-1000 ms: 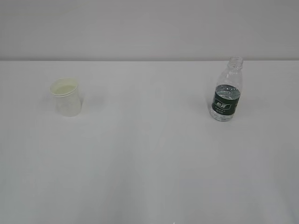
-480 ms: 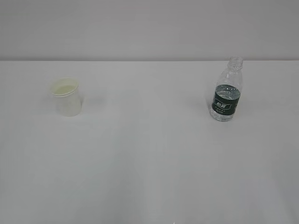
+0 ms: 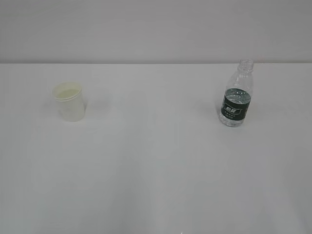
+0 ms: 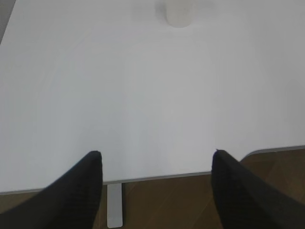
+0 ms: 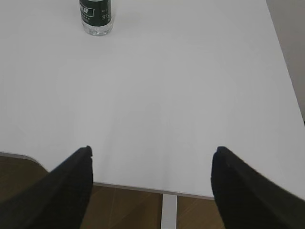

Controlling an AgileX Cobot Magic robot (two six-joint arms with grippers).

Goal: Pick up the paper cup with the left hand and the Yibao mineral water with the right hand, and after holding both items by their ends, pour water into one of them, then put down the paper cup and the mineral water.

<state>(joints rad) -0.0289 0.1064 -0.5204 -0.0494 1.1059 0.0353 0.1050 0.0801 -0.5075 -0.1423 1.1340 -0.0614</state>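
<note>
At left of the exterior view stands the paper cup (image 3: 69,101); the Yibao mineral water (image 3: 236,94) stands upright at right, well apart. Both sets of jaws hang open and empty, back at the near edge of the white surface (image 3: 156,161). Each should advance straight, closing low on the body. Plain pale wall behind.

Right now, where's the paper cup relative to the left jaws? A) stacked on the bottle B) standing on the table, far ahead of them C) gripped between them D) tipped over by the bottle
B: the paper cup stands upright on the table, well beyond the open, empty left gripper.
</note>
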